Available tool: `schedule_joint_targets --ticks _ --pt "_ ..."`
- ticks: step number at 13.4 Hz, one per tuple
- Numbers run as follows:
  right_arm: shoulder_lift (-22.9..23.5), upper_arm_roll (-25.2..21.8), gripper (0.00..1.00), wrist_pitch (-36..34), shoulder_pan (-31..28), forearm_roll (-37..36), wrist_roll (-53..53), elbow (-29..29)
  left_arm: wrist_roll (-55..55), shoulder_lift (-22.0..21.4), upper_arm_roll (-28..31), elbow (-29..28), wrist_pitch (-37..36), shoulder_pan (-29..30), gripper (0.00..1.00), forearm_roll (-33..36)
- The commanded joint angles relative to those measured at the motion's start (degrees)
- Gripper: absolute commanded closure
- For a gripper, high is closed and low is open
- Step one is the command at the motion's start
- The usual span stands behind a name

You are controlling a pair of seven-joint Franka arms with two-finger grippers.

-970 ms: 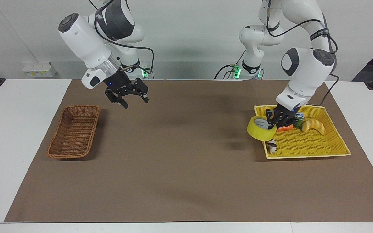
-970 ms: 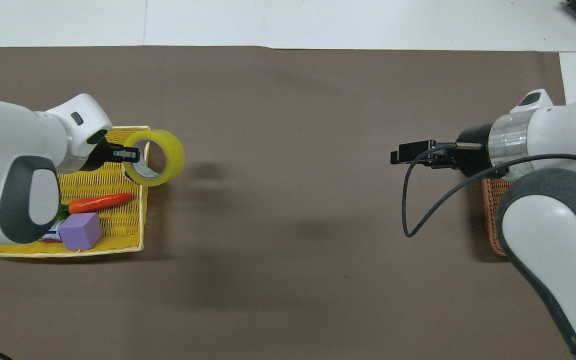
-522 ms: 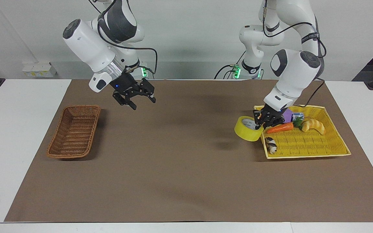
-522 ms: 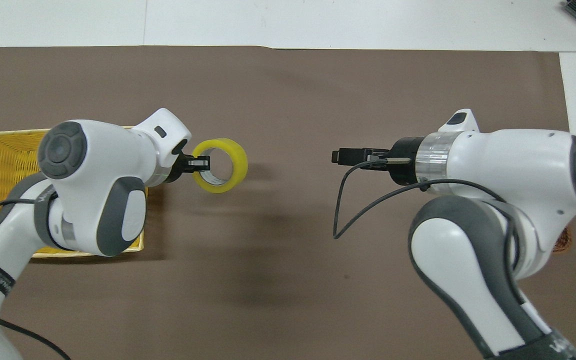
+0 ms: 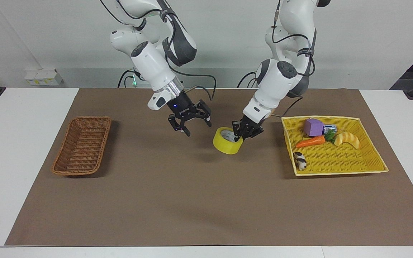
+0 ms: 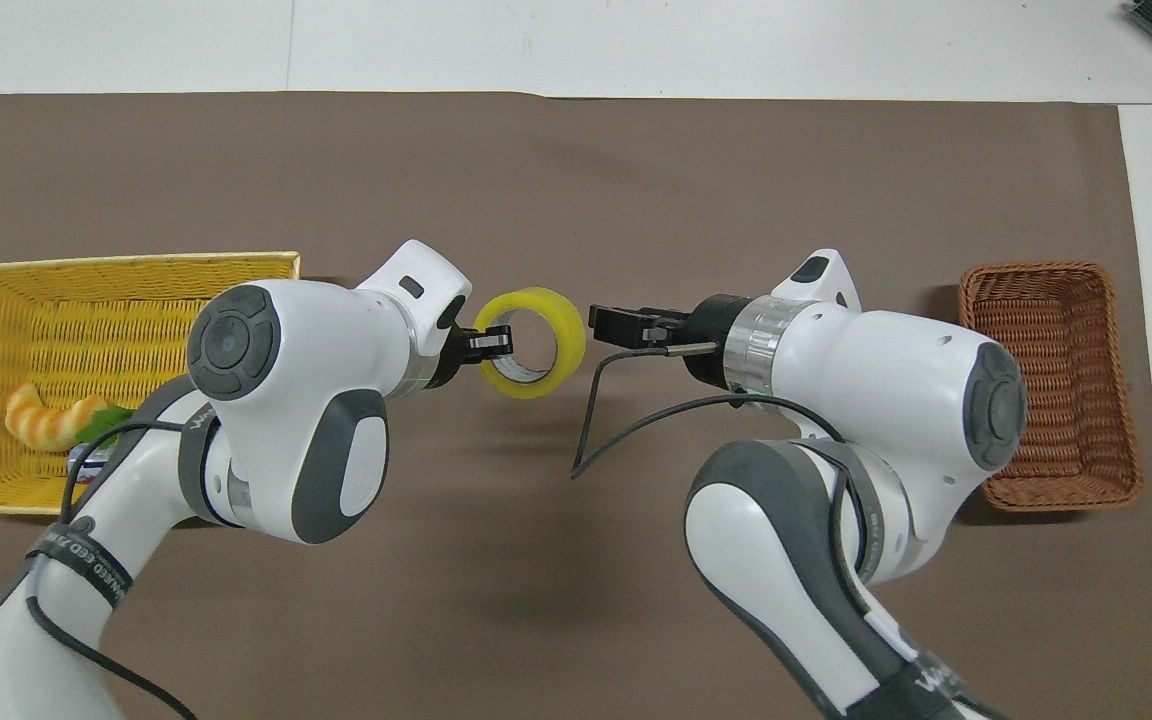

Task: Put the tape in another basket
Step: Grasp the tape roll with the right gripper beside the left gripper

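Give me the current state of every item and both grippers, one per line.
tape: held off the mat by one wall, mid-table, tilted.
left gripper: shut on the tape's wall.
right gripper: open, empty, beside the tape.
brown wicker basket: upright, empty.
yellow basket: upright, holds carrot, purple block, croissant toy, small black-and-white toy.

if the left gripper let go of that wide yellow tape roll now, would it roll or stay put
The wide yellow tape roll, pinched by its wall in the left gripper, looks rigid, keeping its round shape. Hanging tilted over the brown mat, it would probably drop, wobble and perhaps roll a little. Its wide band suggests it would then settle flat.
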Motion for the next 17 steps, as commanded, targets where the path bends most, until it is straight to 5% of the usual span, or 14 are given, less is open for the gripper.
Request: schedule_joint_targets --ticks 1,6,9,10,11,12,14,17 --pt "2.3 -0.2 0.0 3.5 1.5 0.7 -1.6 -0.1 -0.7 1.1 0.9 3.5 1.2 -1.5 1.0 -4.1" --pt "3.4 -0.4 0.0 3.5 1.3 -0.4 -2.6 1.3 -0.7 2.1 -0.3 5.4 1.8 -1.7 1.0 -7.0" --pt "4.7 -0.5 0.39 3.3 0.6 -0.4 -2.0 4.0 -1.0 2.4 -0.4 6.3 1.8 -1.7 1.0 -7.0" --pt "4.7 -0.6 0.6 3.3 0.6 -0.4 -1.2 3.9 -1.1 2.5 -0.4 6.5 1.7 -1.7 1.0 -7.0" --pt "4.7 -0.7 0.91 3.3 0.6 -0.4 -0.1 3.9 -2.0 2.5 -0.4 6.6 1.8 -1.7 1.0 -7.0" --pt "4.8 -0.7 1.0 3.4 0.6 -0.4 0.5 4.2 -3.2 2.4 -0.4 6.7 1.7 -1.8 1.0 -6.9" --pt "5.0 -0.7 1.0 3.5 0.3 -0.4 0.9 4.7 -4.3 2.1 -0.6 7.3 1.5 -2.0 1.0 -7.0" --pt "5.0 -0.7 1.0 3.5 0.2 -0.5 1.5 4.8 -5.4 2.0 -0.6 7.4 0.7 -2.0 0.51 -6.9"
